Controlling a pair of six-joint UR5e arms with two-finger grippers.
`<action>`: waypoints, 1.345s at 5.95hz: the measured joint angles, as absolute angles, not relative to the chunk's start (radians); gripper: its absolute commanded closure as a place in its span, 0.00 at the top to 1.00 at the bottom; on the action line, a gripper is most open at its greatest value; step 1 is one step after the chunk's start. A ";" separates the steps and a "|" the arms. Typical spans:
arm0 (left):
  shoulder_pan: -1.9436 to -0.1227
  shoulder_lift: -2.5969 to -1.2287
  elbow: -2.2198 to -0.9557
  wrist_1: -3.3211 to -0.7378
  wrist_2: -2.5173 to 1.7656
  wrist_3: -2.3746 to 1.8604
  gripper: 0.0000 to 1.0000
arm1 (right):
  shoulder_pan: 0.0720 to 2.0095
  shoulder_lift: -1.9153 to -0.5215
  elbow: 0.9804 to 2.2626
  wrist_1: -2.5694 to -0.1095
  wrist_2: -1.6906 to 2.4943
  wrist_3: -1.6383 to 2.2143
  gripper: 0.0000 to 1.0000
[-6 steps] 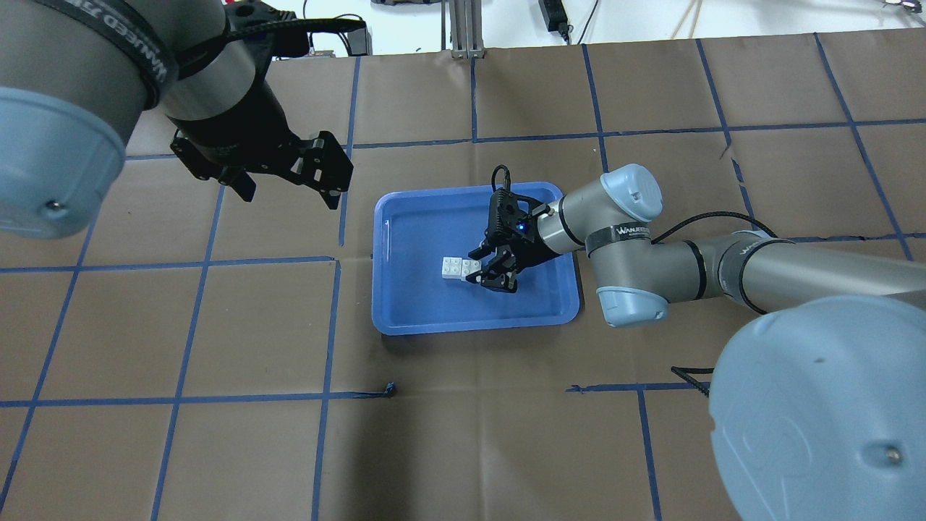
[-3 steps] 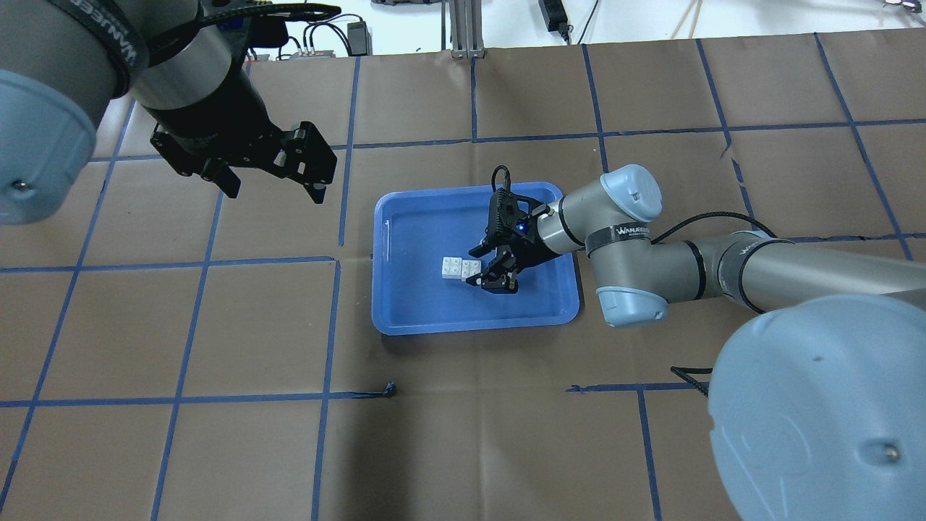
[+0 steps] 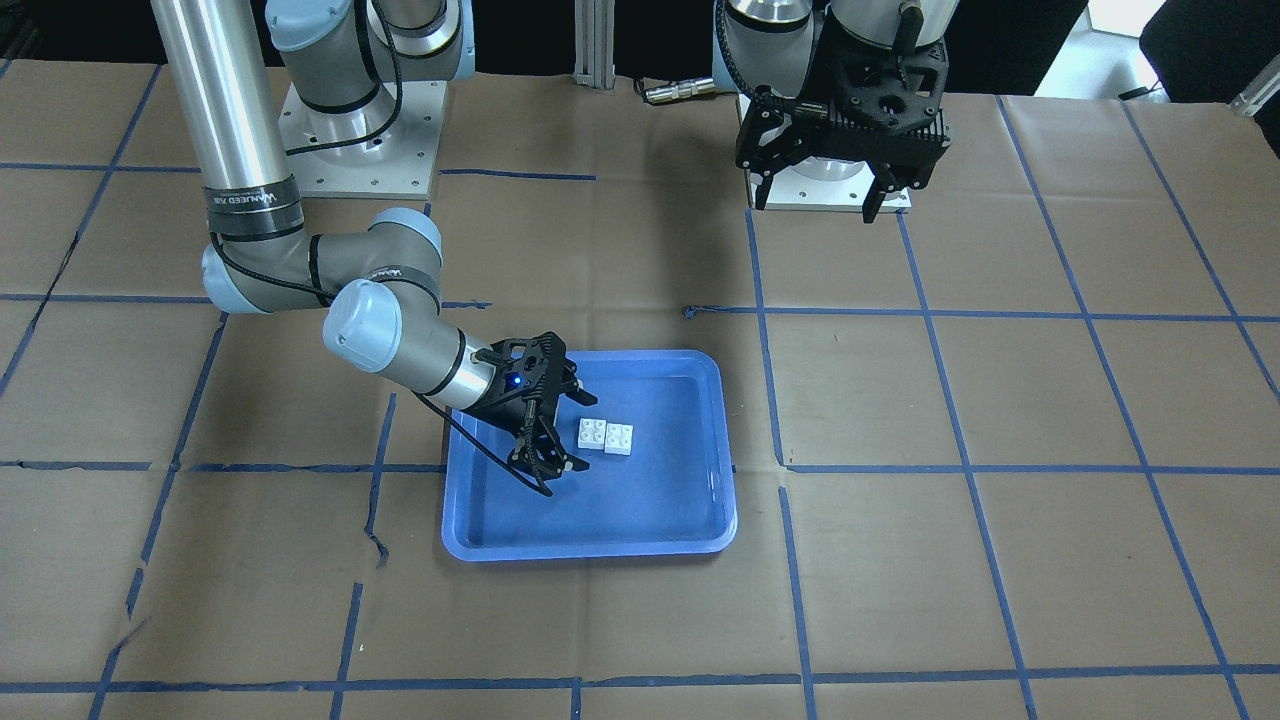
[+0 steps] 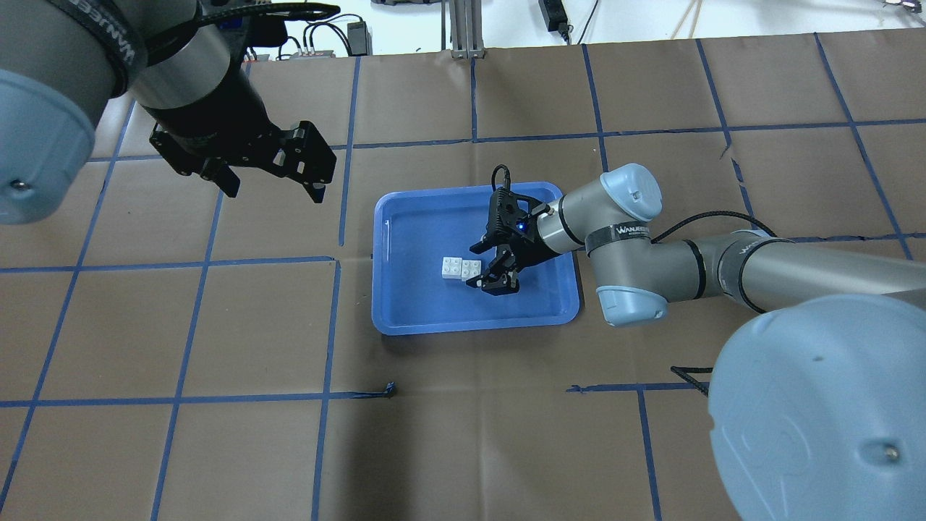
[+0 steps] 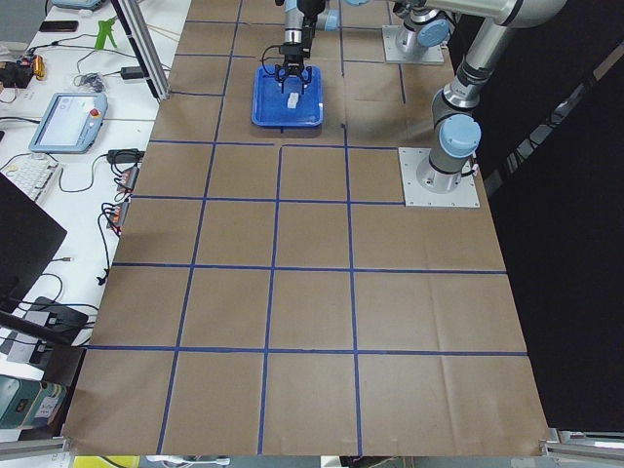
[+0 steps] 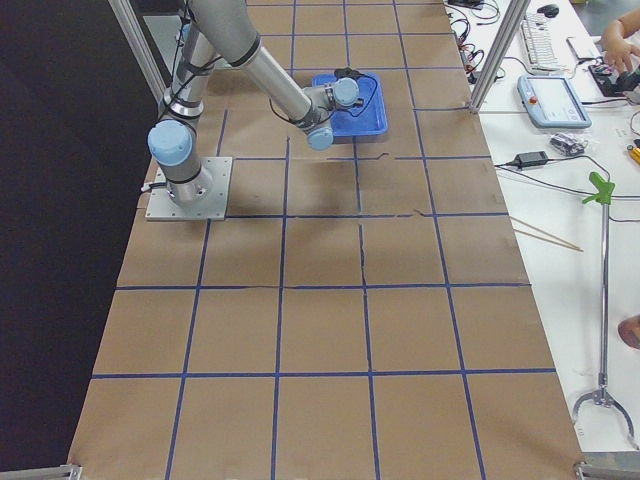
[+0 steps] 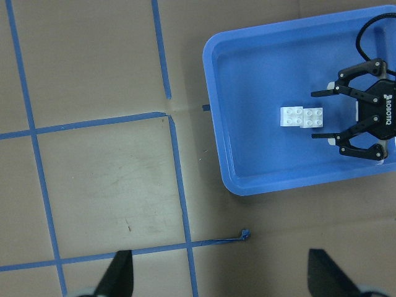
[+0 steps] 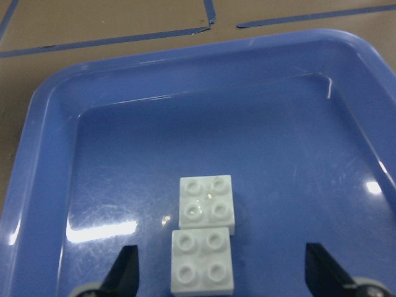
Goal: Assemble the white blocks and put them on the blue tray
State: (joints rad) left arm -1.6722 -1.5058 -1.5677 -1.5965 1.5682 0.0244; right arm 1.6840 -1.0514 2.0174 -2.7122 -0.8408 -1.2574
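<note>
The table (image 4: 506, 434) is covered in brown paper marked into squares by blue tape lines (image 4: 329, 325). In the overhead view a loose tape end (image 4: 391, 389) lies at 7 o'clock from the one blue tray (image 4: 419, 304), and a small tear in the paper (image 4: 725, 152) shows out at 2 o'clock. The right arm comes in from 3 o'clock, and its wrist hangs over the tray's rim on that side and hides part of it. A black cable (image 4: 498, 174) loops up from that wrist.

There are two grippers. The right gripper (image 4: 477, 269) sits low over the tray floor with its fingers spread wide. The nearer block lies between them with a gap on each side, so the gripper holds nothing. The left gripper (image 4: 273, 187) hangs at 10 o'clock from the tray, well apart from it. Its fingers are also spread and it is empty.

The two white blocks (image 4: 459, 268) lie on the tray floor just toward 8 o'clock from its middle. Both are small, square and plain white, each with four round studs facing up. They sit side by side rather than stacked, touching along one edge. In the right wrist view the farther one is shifted slightly sideways from the nearer. I cannot tell whether they are locked together.
</note>
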 measured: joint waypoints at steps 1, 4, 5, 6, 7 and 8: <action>-1.672 -1.505 -1.568 -1.596 1.569 0.025 0.99 | 1.680 -1.058 1.986 -2.695 -0.860 -1.228 1.00; -1.672 -1.505 -1.568 -1.594 1.571 0.025 0.99 | 1.656 -1.168 1.853 -2.371 -1.010 -1.172 1.00; -1.672 -1.505 -1.568 -1.593 1.571 0.025 0.99 | 1.641 -1.203 1.790 -2.221 -1.095 -1.137 1.00; -1.672 -1.505 -1.568 -1.593 1.571 0.025 0.99 | 1.624 -1.230 1.729 -2.097 -1.176 -1.078 1.00; -1.672 -1.505 -1.568 -1.592 1.571 0.026 0.99 | 1.603 -1.260 1.683 -1.996 -1.236 -0.987 1.00; -1.672 -1.505 -1.568 -1.592 1.571 0.026 0.99 | 1.579 -1.297 1.656 -1.934 -1.305 -0.852 1.00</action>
State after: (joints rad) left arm -1.6720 -1.5050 -1.5677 -1.5918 1.5708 0.0255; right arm 1.5791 -1.2971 1.6562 -1.9337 -1.3051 -0.8525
